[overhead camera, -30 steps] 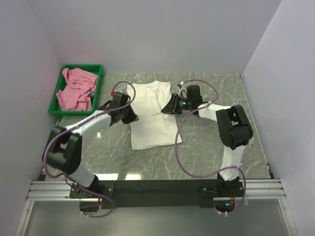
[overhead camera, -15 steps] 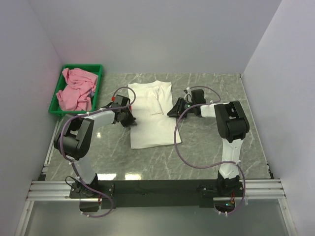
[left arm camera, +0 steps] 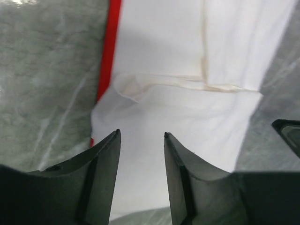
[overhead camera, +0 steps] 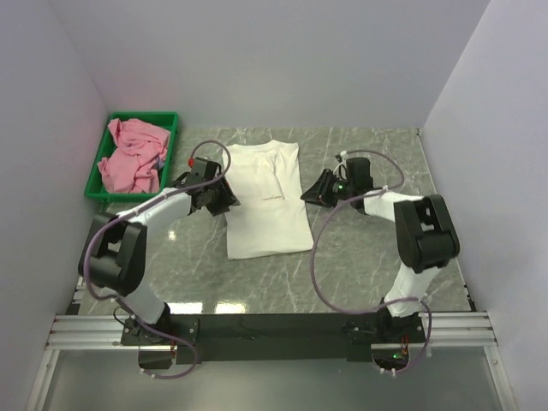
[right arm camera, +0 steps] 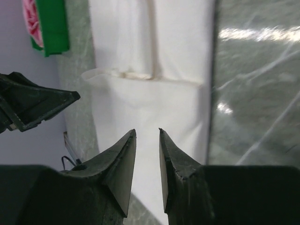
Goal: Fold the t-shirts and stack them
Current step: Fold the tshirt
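I see white shirt (overhead camera: 267,205) folded flat on table (overhead camera: 368,257); left pincer (left arm camera: 140,134) parted, empty; right pincer (right arm camera: 147,131) narrowly parted, empty; pink shirt (overhead camera: 133,156) in tray (overhead camera: 170,145).

Nothing written could be read in any view: no text, label, brand, number or sign. The white t-shirt (overhead camera: 266,205) lay blank side up. In the left wrist view a thin red strip (left arm camera: 108,54) showed along its edge at ten o'clock, without legible lettering. The pink t-shirt (overhead camera: 130,158) and green tray (overhead camera: 169,154) carried no readable marks.
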